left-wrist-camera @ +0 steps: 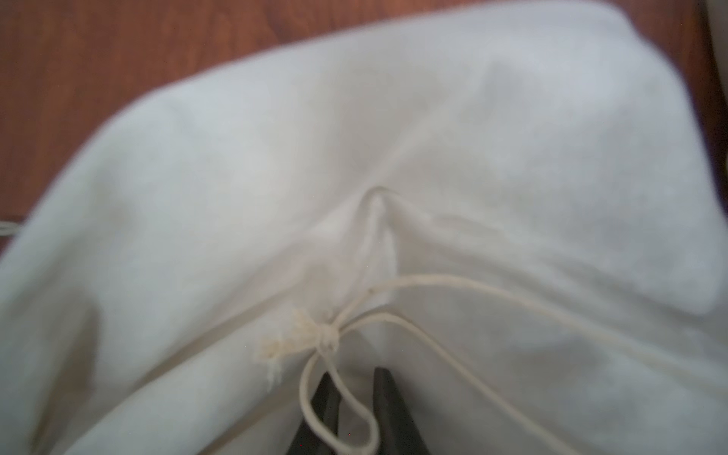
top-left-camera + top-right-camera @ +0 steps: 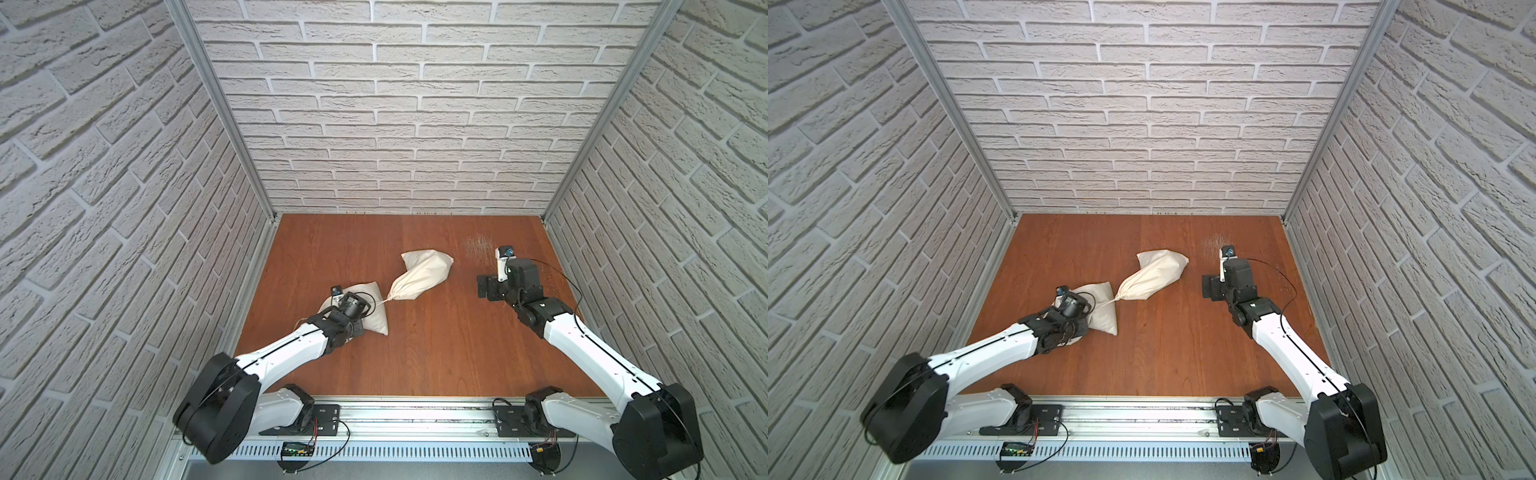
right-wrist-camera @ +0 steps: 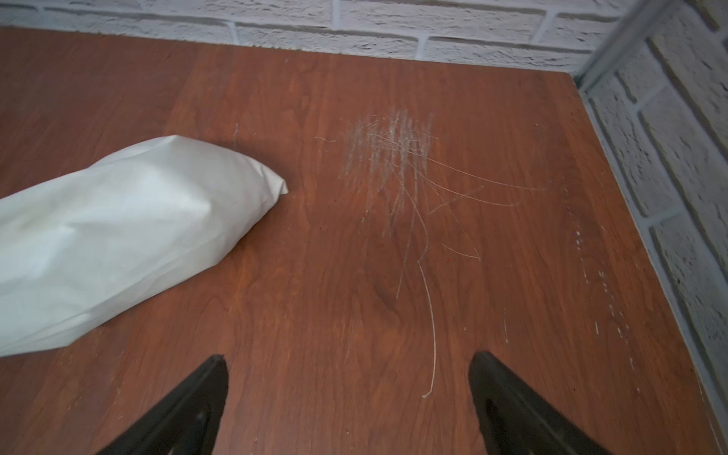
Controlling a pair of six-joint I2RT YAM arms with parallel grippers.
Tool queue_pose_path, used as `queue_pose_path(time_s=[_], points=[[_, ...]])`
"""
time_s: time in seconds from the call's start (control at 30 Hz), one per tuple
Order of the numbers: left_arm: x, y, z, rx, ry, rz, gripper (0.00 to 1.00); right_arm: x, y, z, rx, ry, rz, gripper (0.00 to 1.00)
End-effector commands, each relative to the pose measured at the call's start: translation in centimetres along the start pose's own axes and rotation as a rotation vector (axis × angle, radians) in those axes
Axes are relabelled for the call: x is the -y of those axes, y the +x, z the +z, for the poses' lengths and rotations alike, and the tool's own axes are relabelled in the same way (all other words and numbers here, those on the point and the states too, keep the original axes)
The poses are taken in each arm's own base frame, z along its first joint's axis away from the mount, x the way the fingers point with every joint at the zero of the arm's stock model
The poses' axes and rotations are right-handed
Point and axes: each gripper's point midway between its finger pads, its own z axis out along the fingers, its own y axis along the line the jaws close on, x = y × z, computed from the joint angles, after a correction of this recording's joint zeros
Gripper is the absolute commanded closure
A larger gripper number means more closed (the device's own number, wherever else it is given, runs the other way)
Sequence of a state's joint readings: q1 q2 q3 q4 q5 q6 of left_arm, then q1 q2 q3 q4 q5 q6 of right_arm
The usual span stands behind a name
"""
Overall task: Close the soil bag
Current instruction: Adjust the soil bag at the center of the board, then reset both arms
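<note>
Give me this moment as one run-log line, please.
left gripper: slightly open at drawstring knot | right gripper: open, empty | soil bag: neck cinched

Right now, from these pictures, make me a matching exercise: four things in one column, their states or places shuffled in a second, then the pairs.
Things
1. far bag
2. near bag
3. right gripper
4. scratches

States or places
A. wide open, holding nothing
B. pale marks on the table, toward its far right corner
C. neck bunched tight
D. partly under the left arm

Pairs: 1-C, 2-D, 3-A, 4-B
</note>
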State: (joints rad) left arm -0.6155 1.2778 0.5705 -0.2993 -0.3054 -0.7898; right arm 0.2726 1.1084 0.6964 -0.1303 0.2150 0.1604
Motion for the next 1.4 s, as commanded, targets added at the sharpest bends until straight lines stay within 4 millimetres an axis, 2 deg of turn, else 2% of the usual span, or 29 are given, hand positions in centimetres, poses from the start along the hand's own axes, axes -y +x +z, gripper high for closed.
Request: queue_pose_path(time_s=[0.0, 0.1, 0.13, 0.23, 0.27, 0.3, 0.33, 0.47, 0.53, 0.6, 0.67, 0.8, 0.9, 0.93, 0.97, 1.03, 1.07, 1.13, 1.2, 1.27, 1.37], points=[[5.7, -2.1, -0.5, 0.102, 0.108, 0.024, 0.74, 3.0, -1.6, -0.5, 0.125, 0.085, 0.151, 0.01], [10.2, -2.5, -2.2, 0.155, 0.174, 0.107, 0.65, 4.7, -0.2, 0.0, 0.116, 0.120, 0.205, 0.01], [10.9, -3.1, -3.0, 0.188, 0.178, 0.122, 0.60, 5.3, 0.2, 0.1, 0.112, 0.135, 0.214, 0.01], [11.9, -4.8, -5.8, 0.243, 0.226, 0.126, 0.36, 7.0, 1.0, 0.3, 0.114, 0.182, 0.245, 0.01], [11.7, -5.5, -6.9, 0.268, 0.238, 0.121, 0.23, 7.5, 1.2, 0.3, 0.119, 0.196, 0.257, 0.01], [11.2, -6.2, -8.3, 0.299, 0.245, 0.117, 0.11, 8.4, 1.7, 0.4, 0.124, 0.223, 0.274, 0.01], [10.7, -6.8, -9.2, 0.323, 0.244, 0.113, 0.04, 8.8, 1.7, 0.4, 0.139, 0.235, 0.285, 0.01], [7.7, -9.2, -12.8, 0.397, 0.286, 0.043, 0.02, 10.5, 2.2, 1.1, 0.178, 0.295, 0.308, 0.01], [5.1, -10.9, -14.5, 0.458, 0.331, -0.053, 0.02, 10.8, 2.0, 1.5, 0.204, 0.308, 0.283, 0.01], [1.2, -12.4, -14.9, 0.508, 0.287, -0.140, 0.02, 10.8, 1.7, 2.1, 0.239, 0.305, 0.273, 0.01], [-3.5, -13.7, -14.1, 0.520, 0.194, -0.255, 0.02, 10.8, 1.8, 2.6, 0.273, 0.300, 0.279, 0.01], [-11.5, -14.5, -11.4, 0.512, 0.029, -0.472, 0.02, 10.9, 2.5, 3.3, 0.328, 0.304, 0.269, 0.01], [-16.9, -14.4, -9.9, 0.559, -0.234, -0.485, 0.02, 10.6, 2.4, 2.6, 0.382, 0.281, 0.243, 0.01], [-18.3, -14.3, -9.4, 0.570, -0.323, -0.473, 0.02, 10.4, 2.3, 2.2, 0.426, 0.268, 0.232, 0.01], [-19.2, -14.3, -9.0, 0.578, -0.386, -0.451, 0.02, 10.6, 3.1, 2.1, 0.441, 0.277, 0.234, 0.01], [-19.9, -14.6, -7.6, 0.596, -0.445, -0.394, 0.02, 10.1, 3.4, 3.1, 0.456, 0.246, 0.219, 0.01], [-19.8, -15.0, -7.1, 0.620, -0.445, -0.358, 0.02, 8.8, 3.8, 4.3, 0.416, 0.182, 0.164, 0.01], [-19.1, -15.4, -5.4, 0.652, -0.431, -0.245, 0.02, 6.8, 2.7, 6.5, 0.367, 0.089, 0.091, 0.01], [-17.8, -15.9, -3.9, 0.687, -0.396, -0.118, 0.02, 6.2, 3.0, 7.8, 0.277, 0.068, 0.059, 0.01], [-16.2, -15.9, -2.0, 0.688, -0.325, -0.020, 0.02, 5.9, 2.8, 8.2, 0.261, 0.051, 0.052, 0.01], [-12.6, -16.8, -0.3, 0.676, -0.187, 0.111, 0.02, 6.0, 2.8, 8.6, 0.233, 0.052, 0.058, 0.01]])
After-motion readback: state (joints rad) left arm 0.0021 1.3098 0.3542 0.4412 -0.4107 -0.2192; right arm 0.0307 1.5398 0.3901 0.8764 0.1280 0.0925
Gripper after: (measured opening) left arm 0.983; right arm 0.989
